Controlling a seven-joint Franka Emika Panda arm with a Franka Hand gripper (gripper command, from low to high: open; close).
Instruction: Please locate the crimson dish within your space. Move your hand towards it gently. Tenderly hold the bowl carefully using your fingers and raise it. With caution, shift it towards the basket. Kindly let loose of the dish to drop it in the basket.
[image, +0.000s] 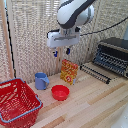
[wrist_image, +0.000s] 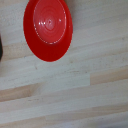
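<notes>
On the wooden table (image: 95, 107), red bowl (image: 60, 92) upright, mouth up, round, hand (image: 61, 51) above, fingers parted, empty

Hand (image: 61, 51) raised, fingers apart, pointing down, empty.

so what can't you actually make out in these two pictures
- Wrist view: the small round red plastic bowl is cut off by the frame's edge, and the gripper's fingers do not show at all.
- Wrist view: a dark shape at the edge, too cut off to identify.
- Exterior view: the white blocky gripper is blurred and small, though visibly open.
- Exterior view: the large red plastic basket is cut by the frame's edge.
</notes>
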